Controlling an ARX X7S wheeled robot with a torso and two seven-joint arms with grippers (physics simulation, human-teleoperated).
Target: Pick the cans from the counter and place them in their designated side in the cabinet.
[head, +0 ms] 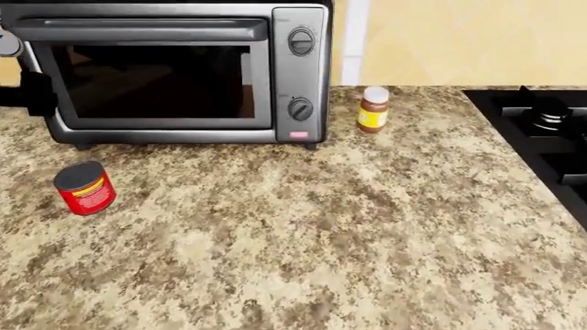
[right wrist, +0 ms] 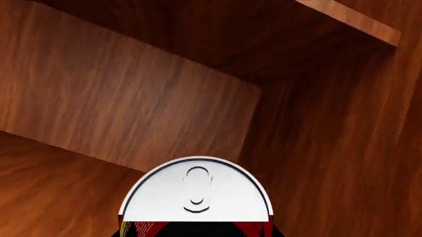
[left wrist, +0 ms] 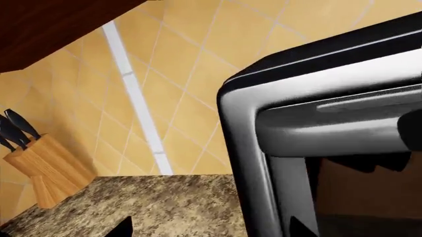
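One red can point(head: 84, 187) with a dark grey top stands on the granite counter point(head: 348, 234), in front of the toaster oven's left end. A second can point(right wrist: 195, 192), with a white pull-tab lid and red sides, sits in my right gripper point(right wrist: 197, 232), which is shut on it inside the wooden cabinet point(right wrist: 151, 94). That gripper's fingers are mostly hidden below the can. My left gripper point(left wrist: 211, 229) is open and empty, low over the counter point(left wrist: 158, 202) beside the toaster oven's left side. A black part of my left arm point(head: 37, 93) shows at the head view's left edge.
A steel toaster oven point(head: 183, 69) stands at the counter's back left. A small brown jar point(head: 372, 108) is just right of it. The black stove top point(head: 541, 137) fills the right side. A knife block point(left wrist: 46, 168) stands by the tiled wall.
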